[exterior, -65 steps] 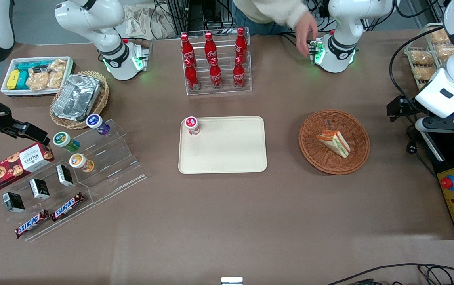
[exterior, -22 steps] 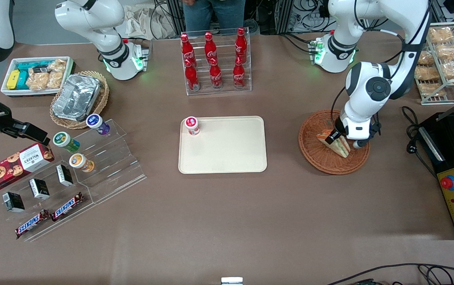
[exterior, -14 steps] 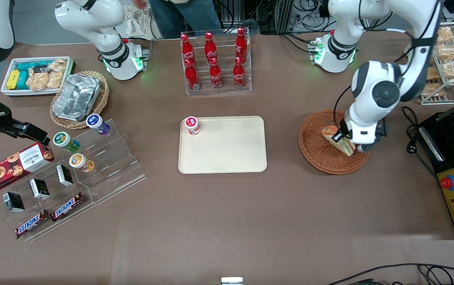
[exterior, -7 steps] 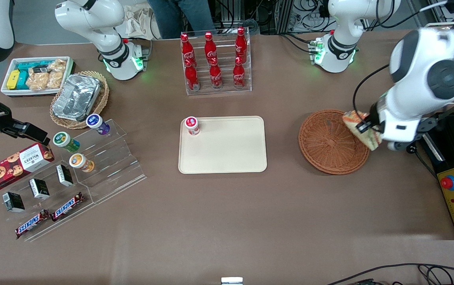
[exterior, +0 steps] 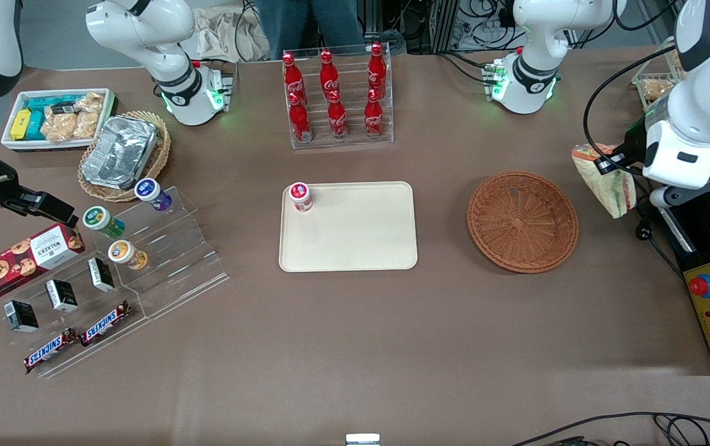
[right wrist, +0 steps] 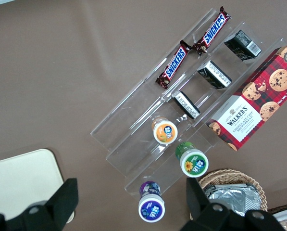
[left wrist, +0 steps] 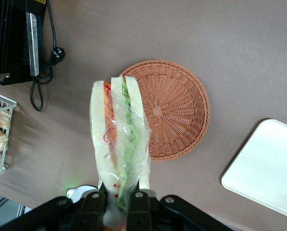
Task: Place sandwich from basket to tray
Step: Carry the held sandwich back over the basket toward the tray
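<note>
Now, nearest me on the worktop (exterior: 355,347) there is only bare brown surface, with the acrylic stand of snack bars and small pots (exterior: 126,272) off toward the parked arm's end. A little farther from me sits the tray (exterior: 355,241), with nothing on it but a red-capped pot (exterior: 300,196) at its 10 o'clock corner.

Beside the tray, toward the working arm's end, is the basket (exterior: 522,221), and it has just been emptied: moments ago the sandwich (exterior: 603,176) lay in it, and half a second back it was only just clearing the rim. It is now held in the air well apart from the basket, out at about 2 o'clock from its centre and away from the tray. The wrist view shows the basket (left wrist: 174,108) bare below and a corner of the tray (left wrist: 268,168) far off.

The gripper (left wrist: 119,198) has its fingers (left wrist: 94,204) closed on the sandwich (left wrist: 118,134) at its narrow end, so the wrapped wedge stands out from them wide end first.

Farthest from me are the cola bottle rack (exterior: 336,93) and the arm bases.

So the pick looks done and the lift clean. I'd judge the carry comes next, and it must swing back across the basket to reach the tray, setting down clear of the pot.
</note>
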Controlling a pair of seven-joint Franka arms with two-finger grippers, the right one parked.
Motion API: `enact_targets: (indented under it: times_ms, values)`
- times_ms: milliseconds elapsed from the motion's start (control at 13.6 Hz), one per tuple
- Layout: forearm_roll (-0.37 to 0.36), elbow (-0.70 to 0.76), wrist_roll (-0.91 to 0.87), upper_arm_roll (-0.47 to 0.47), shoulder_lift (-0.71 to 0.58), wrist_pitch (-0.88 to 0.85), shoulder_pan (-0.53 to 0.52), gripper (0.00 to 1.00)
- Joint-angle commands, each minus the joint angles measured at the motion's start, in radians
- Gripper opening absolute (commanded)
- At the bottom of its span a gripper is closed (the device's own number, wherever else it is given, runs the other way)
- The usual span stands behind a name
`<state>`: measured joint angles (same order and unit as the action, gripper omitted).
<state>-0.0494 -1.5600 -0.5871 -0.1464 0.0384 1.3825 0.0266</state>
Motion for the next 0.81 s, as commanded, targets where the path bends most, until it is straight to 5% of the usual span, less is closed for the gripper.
enact_targets:
  times_ms: [0,734]
  values:
    - [0.002,0.024,0.021,-0.010,0.017,-0.019,-0.002,0.00]
    - [0.094,0.026,-0.058,-0.088,0.148,0.107,0.217,0.00]
